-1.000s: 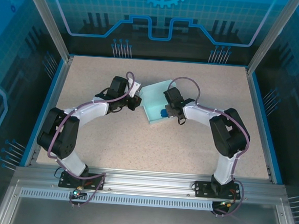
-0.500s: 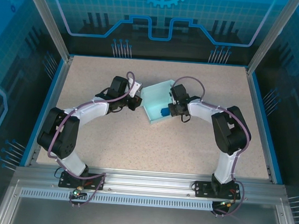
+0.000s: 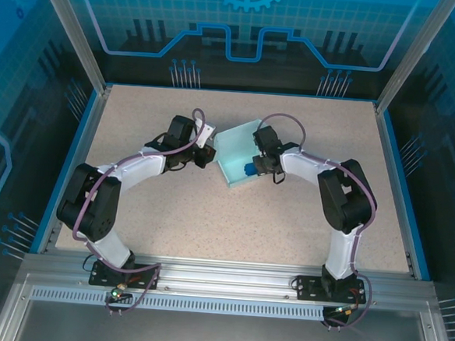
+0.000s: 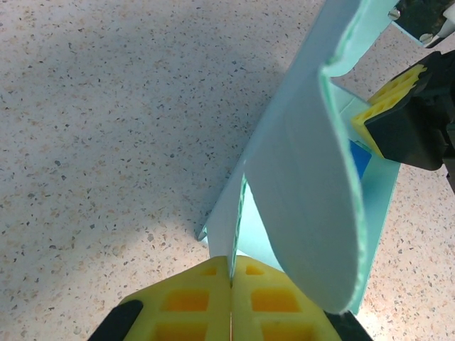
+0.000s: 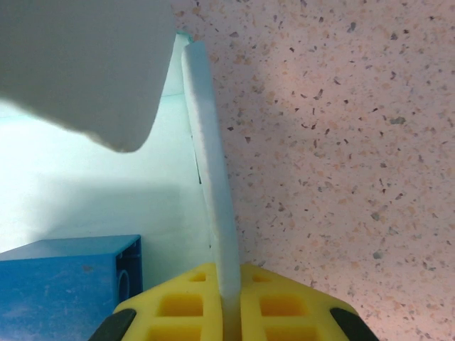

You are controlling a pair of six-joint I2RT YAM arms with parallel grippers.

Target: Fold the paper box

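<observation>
Table (image 3: 209,216): speckled beige top w/ a blue rim, lots of bare room on the near side and both flanks, some at the back too. Box (image 3: 235,151) sits approx mid-table, a bit toward the far side, well off every edge, open side up w/ walls raised. Left gripper (image 3: 210,155) is at its left wall. In the left wrist view its yellow pads (image 4: 192,302) are clamped tight on that thin wall, w/ a rounded flap curling over above. Right gripper (image 3: 258,163) is at the opp. side, closed on the right wall, which stands upright btw its pads, bare table just outside. Inside the box is one small dark blue block (image 3: 248,170), seemingly on the floor beside the right wall.
</observation>
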